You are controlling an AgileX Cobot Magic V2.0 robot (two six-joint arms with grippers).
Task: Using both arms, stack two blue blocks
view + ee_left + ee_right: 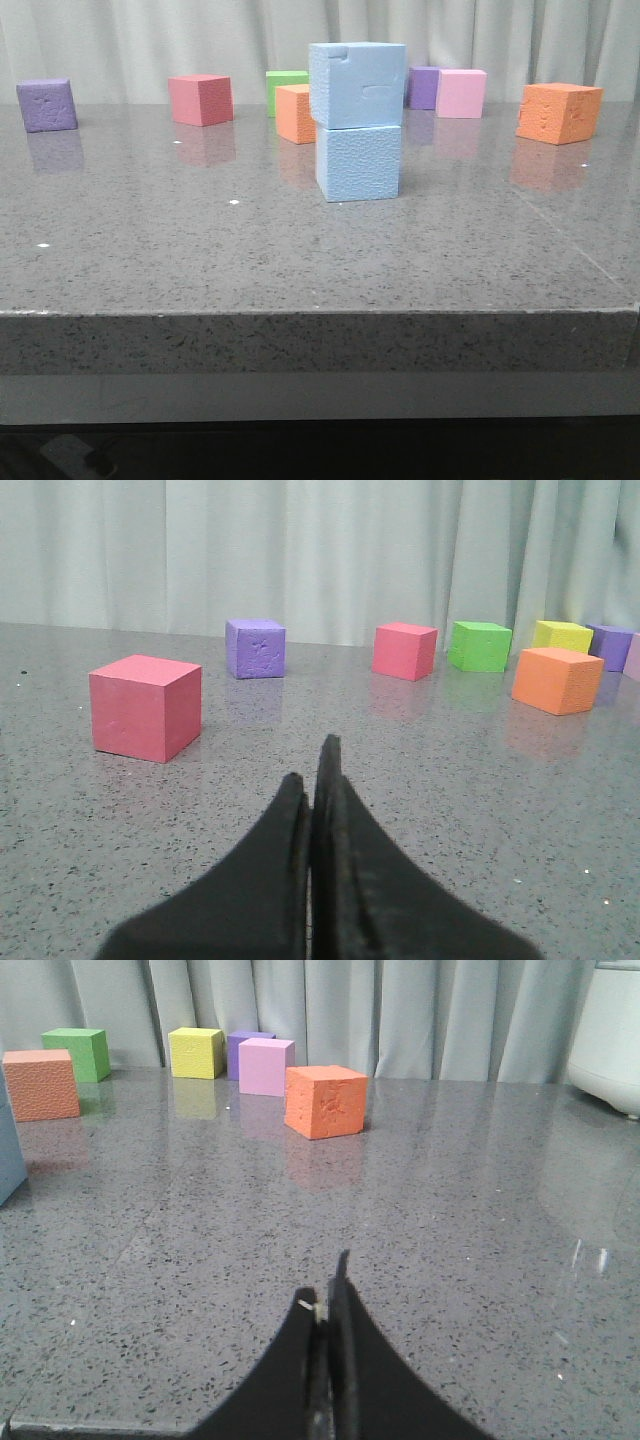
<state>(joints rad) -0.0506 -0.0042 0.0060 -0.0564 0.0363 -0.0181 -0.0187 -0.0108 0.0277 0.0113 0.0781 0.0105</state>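
Pale grey curtains are hanging behind a speckled grey tabletop [150,250], and coloured foam cubes are sitting scattered along its far side. Near the middle, the two blue blocks are standing as a tower: the upper blue block [357,84] is resting directly on the lower blue block [358,163], well apart from the orange cube [294,113] and green cube [284,82] behind them. The upper one is sitting slightly skewed, overhanging a little toward the left, so the faces are not lining up flush, yet most of its base is being carried and the pile looks stable to me. As cubes they have no long axis of their own; stacked, the pair's long axis is running straight up, with broad faces turned toward the front camera.

Neither arm is touching the tower. The left hand [312,780] is hovering low over bare stone with its fingers pressed together, gripping nothing, facing a pink cube [145,707]. The right hand [328,1305] is likewise closed and empty, pointing toward another orange cube [325,1101]. Judging by this, the stacking appears finished and the arms are parked clear to avoid knocking it.
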